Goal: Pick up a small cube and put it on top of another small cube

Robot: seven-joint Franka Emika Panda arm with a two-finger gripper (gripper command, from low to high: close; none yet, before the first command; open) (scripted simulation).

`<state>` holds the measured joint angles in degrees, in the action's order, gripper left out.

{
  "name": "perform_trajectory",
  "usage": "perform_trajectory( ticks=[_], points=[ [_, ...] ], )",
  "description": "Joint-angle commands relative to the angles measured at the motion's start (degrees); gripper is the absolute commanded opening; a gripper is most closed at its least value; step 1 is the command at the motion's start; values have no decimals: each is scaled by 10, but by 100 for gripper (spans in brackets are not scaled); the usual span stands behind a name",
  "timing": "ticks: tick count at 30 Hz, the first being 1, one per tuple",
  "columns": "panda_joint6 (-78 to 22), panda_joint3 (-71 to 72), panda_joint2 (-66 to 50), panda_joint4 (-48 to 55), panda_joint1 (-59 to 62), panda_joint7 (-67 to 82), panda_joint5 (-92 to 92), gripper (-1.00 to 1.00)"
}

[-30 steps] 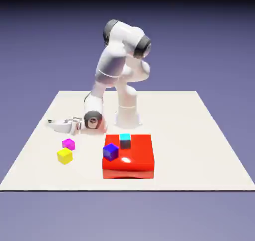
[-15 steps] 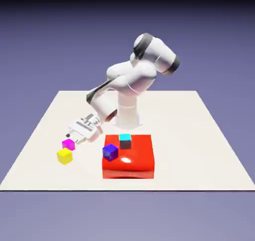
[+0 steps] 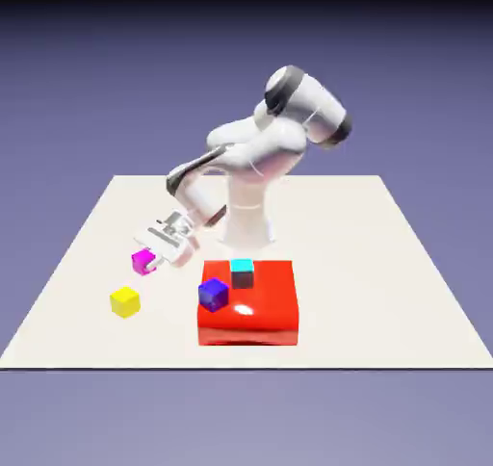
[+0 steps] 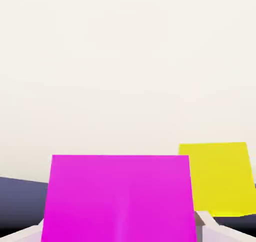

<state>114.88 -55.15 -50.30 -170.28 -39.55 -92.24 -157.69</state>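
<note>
My gripper is shut on the small magenta-pink cube and holds it a little above the table, at the exterior view's left. In the hand view the pink cube fills the bottom between the fingers and nearly hides them. The other small cube, cyan on top with dark sides, sits at the back of the large flat red block, to the right of the gripper.
A dark blue cube rests on the red block's front left part. A yellow cube lies on the white table below the gripper; the yellow cube also shows in the hand view.
The gripper came down onto the pink cube, closed on it and raised it off the table. The arm's upper joints swung to the exterior view's right.
</note>
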Motion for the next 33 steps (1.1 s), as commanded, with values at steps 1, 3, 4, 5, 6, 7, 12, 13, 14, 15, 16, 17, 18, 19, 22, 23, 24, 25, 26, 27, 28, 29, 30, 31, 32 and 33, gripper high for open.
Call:
perform_trajectory(
  ticks=[1, 3, 4, 5, 6, 7, 12, 13, 14, 15, 16, 17, 18, 19, 22, 23, 24, 25, 26, 27, 28, 29, 30, 31, 32, 33],
  points=[
    [5, 0, 7, 0, 13, 16, 24, -100],
    [13, 5, 26, 4, 39, 52, 74, -100],
    [15, 15, 42, 8, 51, 72, 98, -100],
    [16, 26, 58, 13, 62, 93, 123, -100],
    [17, 37, 74, 17, 74, 113, 148, -100],
    [18, 47, 90, 22, 86, 134, 173, -100],
    [25, 100, 171, 45, 144, 237, 298, -100],
    [26, 110, 187, 50, 156, 257, 323, -100],
    [27, 121, 203, 54, 167, 278, 348, -100],
    [28, 132, 219, 59, 179, 298, 373, -100],
    [30, 142, 236, 64, 191, 319, 397, -100],
    [31, 153, 252, 68, 202, 340, 422, -100],
    [32, 163, 268, 73, 214, 360, 447, -100],
    [33, 174, 284, 77, 225, 381, 472, -100],
    [37, 215, 331, 88, 259, 441, 542, -100],
    [38, 235, 346, 89, 268, 459, 562, -100],
    [39, 256, 361, 90, 278, 478, 582, -100],
    [40, 277, 376, 91, 287, 496, 602, -100],
    [41, 298, 391, 92, 297, 515, 622, -100],
    [41, 319, 406, 93, 306, 533, 641, -100],
    [42, 339, 420, 94, 316, 552, 661, -100],
    [43, 360, 435, 95, 325, 571, 681, -100],
    [44, 381, 450, 96, 335, 589, 701, -100],
    [45, 402, 465, 97, 345, 608, 721, -100],
    [46, 422, 480, 99, 354, 626, 741, -100],
    [47, 443, 495, 100, 364, 645, 760, -100]
  ],
)
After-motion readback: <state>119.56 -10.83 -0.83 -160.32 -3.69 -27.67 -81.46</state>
